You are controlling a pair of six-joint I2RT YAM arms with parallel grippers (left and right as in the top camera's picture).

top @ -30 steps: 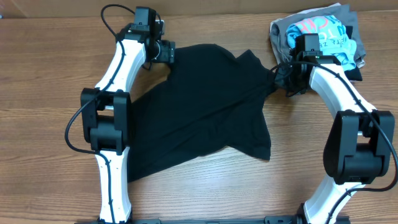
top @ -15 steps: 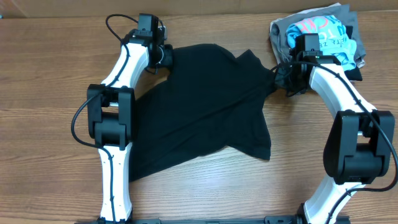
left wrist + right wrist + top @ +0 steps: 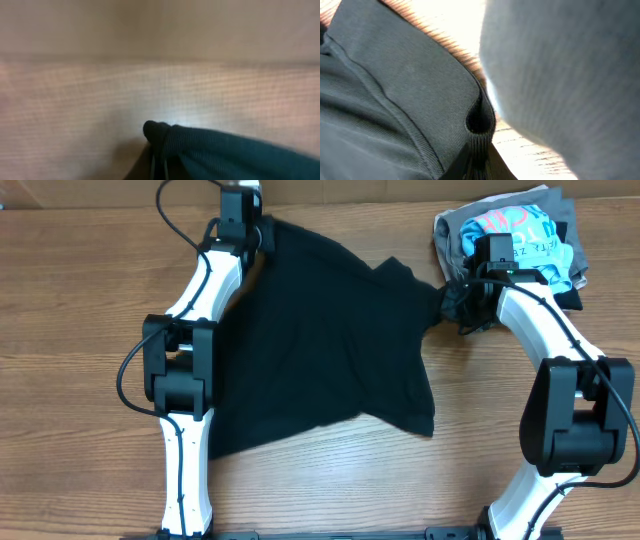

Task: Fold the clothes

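Note:
The black shirt (image 3: 330,350) lies spread across the middle of the table, pulled out between both arms. My left gripper (image 3: 256,238) is at the back, left of centre, shut on the shirt's upper left corner. The left wrist view shows a black fold (image 3: 240,150) pinched between the fingers of that gripper (image 3: 159,160). My right gripper (image 3: 452,302) is shut on the shirt's right corner, beside the pile of garments. In the right wrist view a bunched hem (image 3: 395,100) is clamped in that gripper (image 3: 479,150).
A pile of folded garments (image 3: 520,230), with a light blue shirt on top, sits at the back right just behind my right gripper. A grey garment (image 3: 570,75) from it fills the right of the right wrist view. The table's far edge runs close behind my left gripper.
My left gripper shut on the shirt's upper left corner and drew it toward the far edge, stretching the cloth. The right arm has not moved.

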